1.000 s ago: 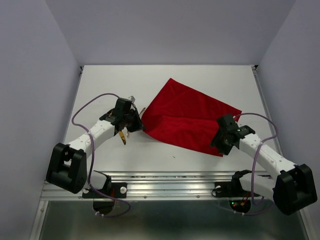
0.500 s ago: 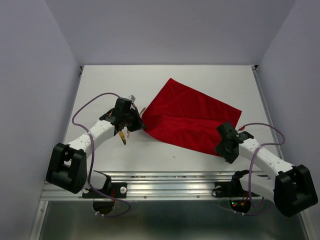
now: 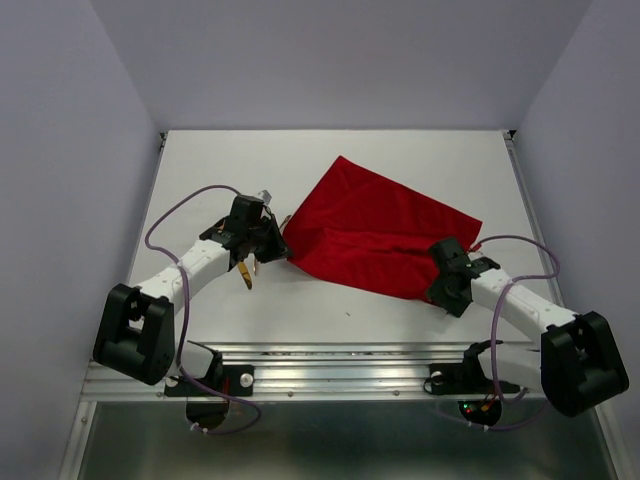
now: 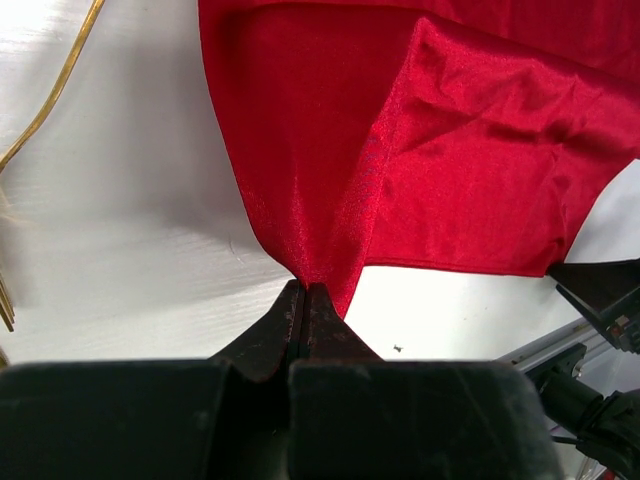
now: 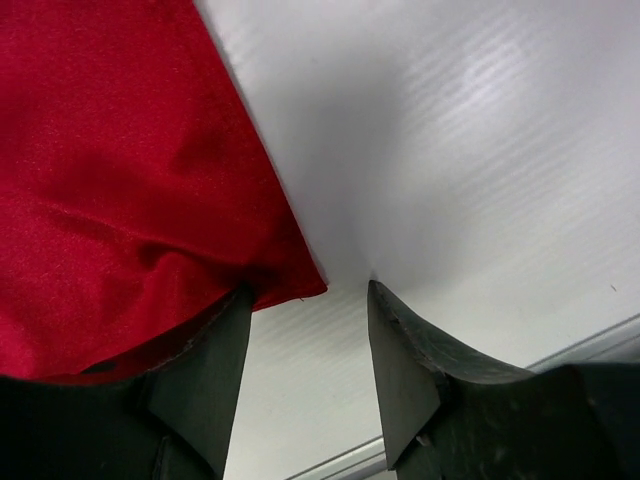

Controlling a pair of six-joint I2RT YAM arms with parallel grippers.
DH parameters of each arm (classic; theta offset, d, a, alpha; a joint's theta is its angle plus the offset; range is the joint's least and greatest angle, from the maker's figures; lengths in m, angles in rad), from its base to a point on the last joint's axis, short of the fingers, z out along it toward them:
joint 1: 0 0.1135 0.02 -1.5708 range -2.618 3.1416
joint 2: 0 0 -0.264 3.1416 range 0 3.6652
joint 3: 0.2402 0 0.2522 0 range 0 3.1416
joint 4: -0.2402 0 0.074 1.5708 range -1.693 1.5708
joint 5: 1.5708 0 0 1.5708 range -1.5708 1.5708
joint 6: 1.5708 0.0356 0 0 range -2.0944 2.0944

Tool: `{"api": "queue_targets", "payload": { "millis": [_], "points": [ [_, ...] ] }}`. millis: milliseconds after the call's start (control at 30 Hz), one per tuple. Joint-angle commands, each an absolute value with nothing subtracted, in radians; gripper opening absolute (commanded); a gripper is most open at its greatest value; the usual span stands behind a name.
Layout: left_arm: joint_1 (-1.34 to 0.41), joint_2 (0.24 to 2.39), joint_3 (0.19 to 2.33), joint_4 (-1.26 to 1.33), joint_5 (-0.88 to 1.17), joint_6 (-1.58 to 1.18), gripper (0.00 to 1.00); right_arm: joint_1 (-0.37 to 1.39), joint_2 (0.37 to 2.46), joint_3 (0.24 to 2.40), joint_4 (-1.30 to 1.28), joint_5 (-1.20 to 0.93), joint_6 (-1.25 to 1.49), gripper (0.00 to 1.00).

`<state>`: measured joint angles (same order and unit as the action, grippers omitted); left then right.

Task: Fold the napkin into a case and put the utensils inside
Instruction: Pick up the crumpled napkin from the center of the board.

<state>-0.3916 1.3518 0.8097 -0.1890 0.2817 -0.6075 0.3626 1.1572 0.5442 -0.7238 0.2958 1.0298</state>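
The right arm has swung its claw (image 3: 443,292) back in toward the near right corner of the napkin (image 3: 370,225) after dipping closer to the near edge a moment ago, and a soft ridge now runs across the cloth on that side where it lay flatter before. The left arm has not budged. From where I stand, the red napkin lies spread on the white surface (image 3: 230,160), skewed like a diamond, right of centre and between the two arms. The left claw (image 4: 303,292) is squeezed tight on the napkin's left corner, the cloth (image 4: 450,150) drawn up to a pinched point between the closed fingers, with one layer folded over another just behind it. The right claw (image 5: 308,300) stands with its fingers apart, straddling the very tip of the near right corner; one finger (image 5: 200,370) overlaps the edge of the red cloth (image 5: 100,150) while the other sits over bare surface, and nothing is gripped. The utensils (image 3: 246,274) lie beside the left arm, just left of the napkin, partly hidden under the wrist, so only slim gold lengths show.
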Motion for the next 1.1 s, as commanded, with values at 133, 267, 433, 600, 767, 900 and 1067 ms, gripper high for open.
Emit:
{"api": "queue_targets", "payload": {
  "millis": [133,267,433,600,767,900,1067],
  "points": [
    [-0.394,1.356,0.828,-0.164,0.293,-0.592,0.00,0.370,1.158,0.563,-0.563,0.267,0.977,0.54],
    [-0.396,1.371,0.834,-0.161,0.296,-0.592,0.00,0.370,1.117,0.580,-0.578,0.281,0.969,0.54],
    [-0.396,1.379,0.836,-0.160,0.296,-0.589,0.00,0.370,1.095,0.598,-0.600,0.287,0.966,0.54],
    [-0.397,1.387,0.833,-0.158,0.298,-0.588,0.00,0.370,1.173,0.592,-0.588,0.310,0.948,0.57],
    [-0.397,1.379,0.825,-0.156,0.295,-0.587,0.00,0.370,1.244,0.583,-0.546,0.327,0.927,0.57],
    [-0.397,1.373,0.822,-0.156,0.295,-0.589,0.00,0.370,1.292,0.589,-0.529,0.353,0.911,0.56],
    [-0.397,1.368,0.821,-0.158,0.291,-0.589,0.00,0.370,1.309,0.586,-0.515,0.353,0.907,0.36]
  ]
}}
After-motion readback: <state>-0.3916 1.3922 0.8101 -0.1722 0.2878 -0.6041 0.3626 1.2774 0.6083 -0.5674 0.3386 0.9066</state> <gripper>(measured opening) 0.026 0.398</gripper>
